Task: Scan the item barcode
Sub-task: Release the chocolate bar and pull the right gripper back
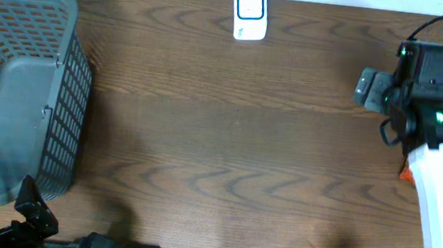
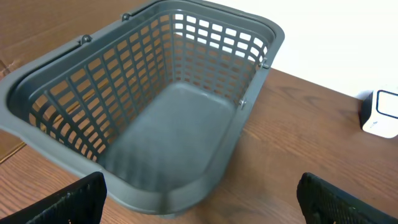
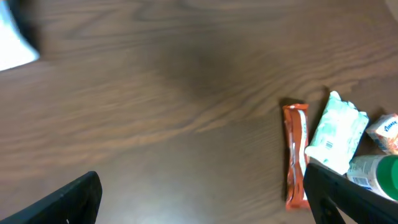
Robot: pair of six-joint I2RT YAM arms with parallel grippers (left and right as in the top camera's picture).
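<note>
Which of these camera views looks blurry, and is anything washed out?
Overhead: sharp and evenly lit, with the table grain and the scanner crisp. Left wrist: the basket is clear, but the background behind it is washed out white. Right wrist: softest of the three, with the orange snack bar fairly sharp but a white shape at top left blurred beyond recognition.

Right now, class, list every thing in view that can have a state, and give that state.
basket: upright, empty.
scanner: on the table, untouched.
orange bar: lying flat, not held.
white packet: lying flat beside the bar.
left pincer: open, holding nothing.
right pincer: open, holding nothing.
</note>
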